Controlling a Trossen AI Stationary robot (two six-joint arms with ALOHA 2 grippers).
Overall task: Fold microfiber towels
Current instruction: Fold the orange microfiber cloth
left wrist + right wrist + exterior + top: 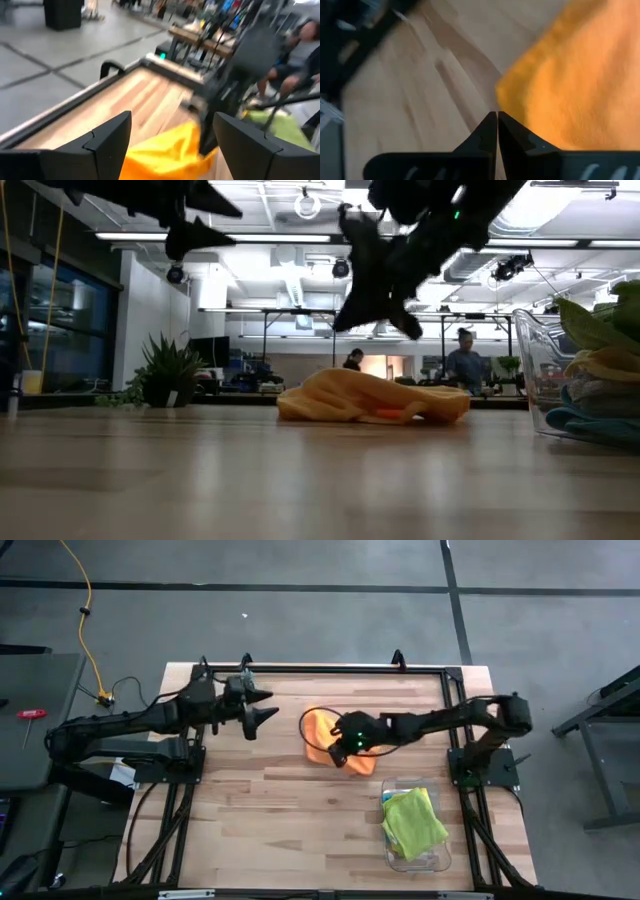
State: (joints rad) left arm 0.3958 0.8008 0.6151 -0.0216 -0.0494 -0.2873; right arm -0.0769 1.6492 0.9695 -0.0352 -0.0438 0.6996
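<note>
An orange towel [322, 733] lies crumpled at the centre of the counter [260, 810] in the high view. The right hand [338, 753] hangs over its lower right edge, fingers pressed together and holding nothing. The left hand [268, 706] hovers in the upper left of the counter, fingers wide apart and empty. At lower right, a clear bin [440, 862] holds a lime green towel [412, 823].

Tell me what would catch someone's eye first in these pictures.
The orange towel, bunched up at the middle of the table, stands out most, with the right gripper shut and empty just above its edge. Next is the lime towel topping a stack in the clear bin at the table's right. The left gripper hangs open off to the left.
</note>
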